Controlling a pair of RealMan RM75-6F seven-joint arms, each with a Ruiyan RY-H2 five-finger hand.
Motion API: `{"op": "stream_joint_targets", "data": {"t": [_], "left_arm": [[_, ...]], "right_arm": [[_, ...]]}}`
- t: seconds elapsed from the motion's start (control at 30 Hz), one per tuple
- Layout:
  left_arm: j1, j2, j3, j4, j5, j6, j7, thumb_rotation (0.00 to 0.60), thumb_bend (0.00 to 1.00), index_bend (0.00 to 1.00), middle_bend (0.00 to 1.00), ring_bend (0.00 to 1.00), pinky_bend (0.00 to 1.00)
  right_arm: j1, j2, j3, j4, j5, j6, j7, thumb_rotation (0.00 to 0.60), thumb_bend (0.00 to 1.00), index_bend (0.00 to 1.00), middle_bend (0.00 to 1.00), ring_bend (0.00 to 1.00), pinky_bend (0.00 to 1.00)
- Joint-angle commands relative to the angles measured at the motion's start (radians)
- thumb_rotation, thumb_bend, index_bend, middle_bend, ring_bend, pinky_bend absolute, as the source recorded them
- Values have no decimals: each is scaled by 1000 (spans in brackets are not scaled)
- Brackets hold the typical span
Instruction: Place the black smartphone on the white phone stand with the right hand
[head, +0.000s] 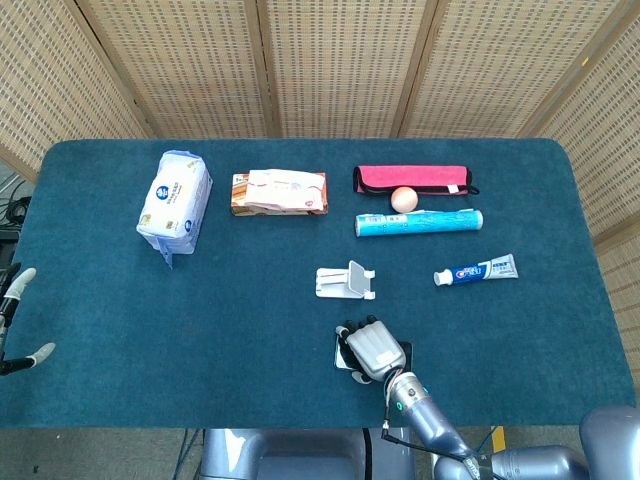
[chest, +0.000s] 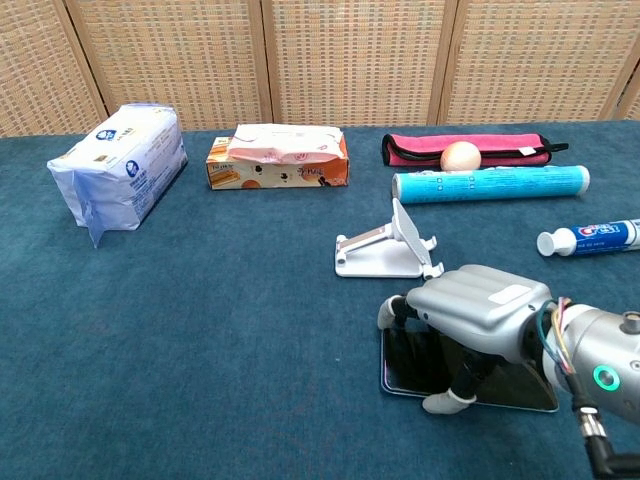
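Evidently the right robot hand (chest: 478, 318) arches over the black smartphone (chest: 415, 362), thumb and fingertips gripping its edges to lift it off the worktop (chest: 200, 330). It sits just before the white phone stand (chest: 385, 250), probably for a short carry.

The head view looks steeply down from above the robot's side of the table (head: 120, 340), far enough back to take in the whole blue surface and the woven screens (head: 330, 60) behind it; the chest view sits lower but well above the table, facing forward and down at an angle across the surface toward the same screens (chest: 350, 55), and stands much closer, cropping the table's near and side edges. Both views share the middle and far table area: the white phone stand (head: 346, 281) (chest: 390, 250), the tissue pack (head: 175, 200) (chest: 118, 165) and the right hand (head: 375, 350) (chest: 480, 310); the left hand (head: 15, 320) appears only at the head view's left edge.
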Motion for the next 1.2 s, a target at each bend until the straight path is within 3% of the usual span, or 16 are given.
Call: {"op": "stream_joint_targets", "data": {"t": [0.03, 0.27, 0.67, 0.77, 0.93, 1.2], "left_arm": [[0, 0, 0, -1, 0, 0, 1, 600, 0, 0, 0, 0, 0], [0, -1, 0, -3, 1, 2, 4, 600, 0, 0, 0, 0, 0], [0, -2, 1, -1, 1, 2, 4, 600, 0, 0, 0, 0, 0], [-2, -4, 1, 0, 0, -2, 7, 600, 0, 0, 0, 0, 0], [-5, -5, 0, -2, -7, -10, 13, 600, 0, 0, 0, 0, 0], [-26, -9, -13, -10, -51, -53, 37, 600, 0, 0, 0, 0, 0]], "right_arm": [[2, 10, -5, -4, -18, -6, 32, 600, 466, 364, 506, 455, 247], [-6, 39, -28, -19, -111, -8, 114, 600, 466, 392, 533, 462, 247], [-54, 100, -34, 9, -432, 69, 420, 600, 466, 395, 544, 462, 247], [-67, 135, -11, 29, -527, 121, 565, 600, 466, 395, 545, 462, 247], [-62, 173, 37, 74, -593, 154, 771, 600, 507, 395, 544, 462, 247], [-34, 193, 165, 243, -613, 197, 1204, 600, 512, 395, 539, 462, 247]]}}
